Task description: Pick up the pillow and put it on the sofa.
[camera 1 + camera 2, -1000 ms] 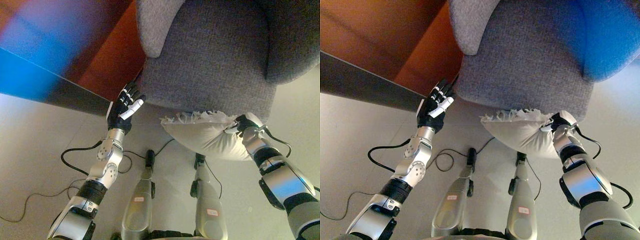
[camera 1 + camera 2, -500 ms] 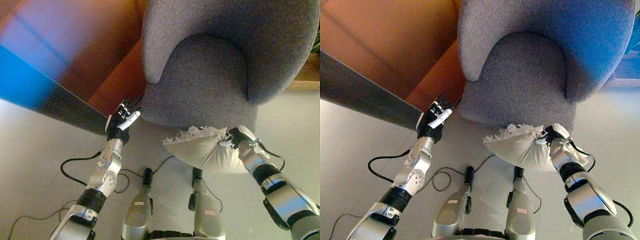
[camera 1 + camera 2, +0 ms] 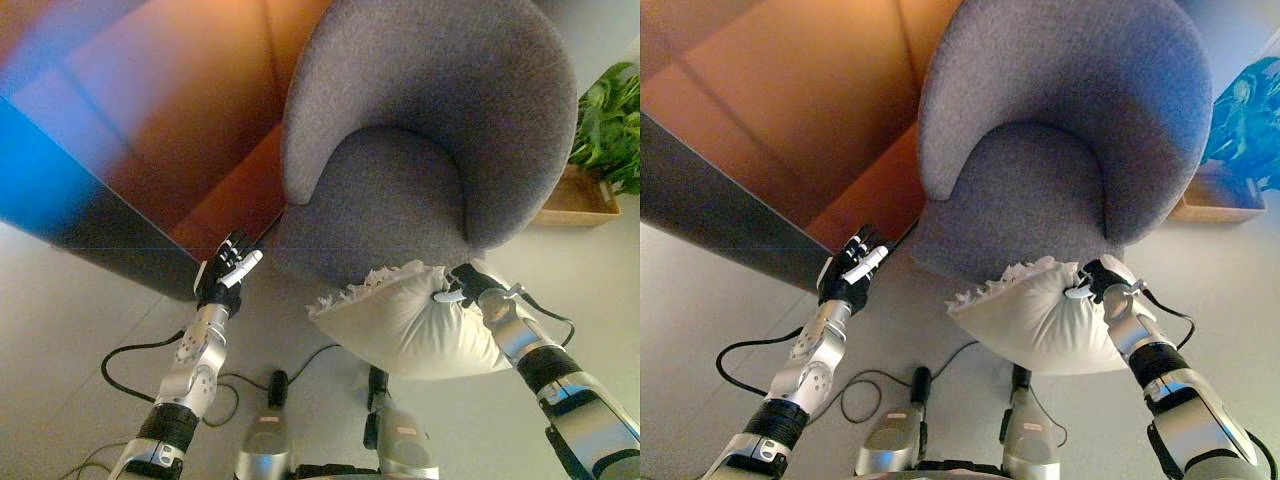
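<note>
A white pillow [image 3: 405, 325] with a frilled edge hangs in the air just in front of the grey round-backed sofa chair [image 3: 420, 150], level with the front of its seat. My right hand [image 3: 468, 285] is shut on the pillow's right side, fingers curled into the cloth. My left hand [image 3: 228, 276] is off to the left by the chair's front left corner, fingers straight and holding nothing. The same scene shows in the right eye view, with the pillow [image 3: 1040, 320] and right hand [image 3: 1098, 280] below the seat [image 3: 1025, 190].
An orange-brown wall panel [image 3: 170, 130] with a dark base strip [image 3: 90, 245] runs along the left. A green plant [image 3: 610, 130] in a wooden box [image 3: 575, 200] stands at the right behind the chair. Grey floor [image 3: 60, 320] lies in front.
The camera has tilted up, showing the whole chair and the plant. The pillow in my right hand has risen towards the seat front. My left hand stays open by the chair's corner.
</note>
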